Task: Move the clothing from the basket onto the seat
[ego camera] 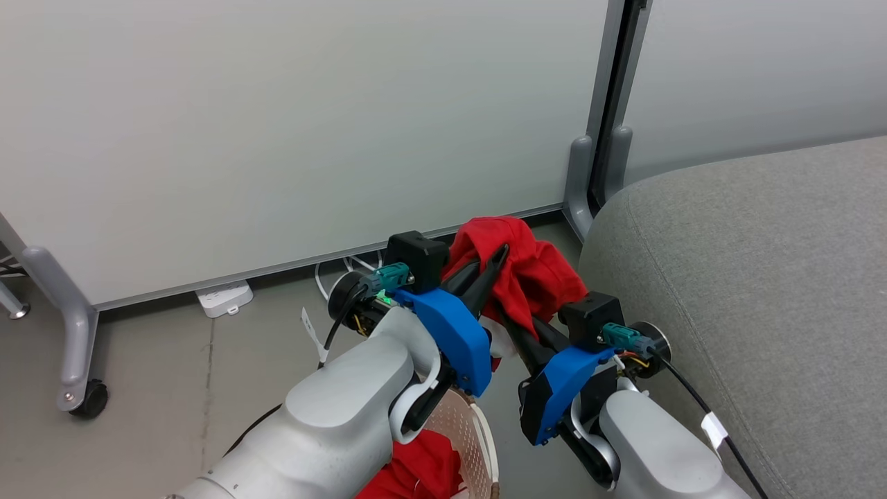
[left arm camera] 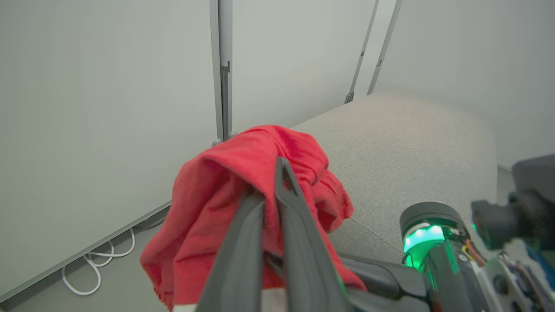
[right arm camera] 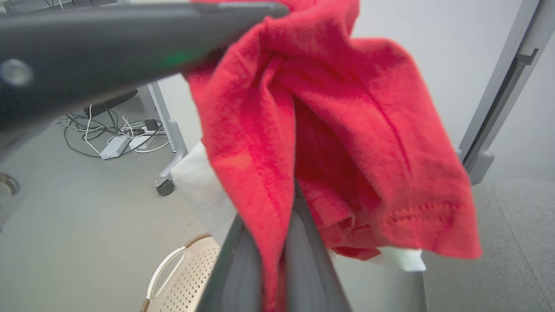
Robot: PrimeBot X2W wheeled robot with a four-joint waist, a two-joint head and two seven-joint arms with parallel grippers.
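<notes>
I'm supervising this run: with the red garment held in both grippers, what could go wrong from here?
The red garment hangs beside the seat, not over it; released now, it would probably fall to the floor. The left gripper and right gripper pinch it close together, so they might collide swinging over.

Soft, even light all round, bright off the pale wall panels (ego camera: 277, 138), barely a shadow on the floor (ego camera: 173, 388). Head view is crisp. Right wrist view: the clothing (right arm camera: 347, 130) fuzzy and grainy up close. Left wrist view: green lamp (left arm camera: 422, 237) glowing, right edge smeared out of focus.
</notes>
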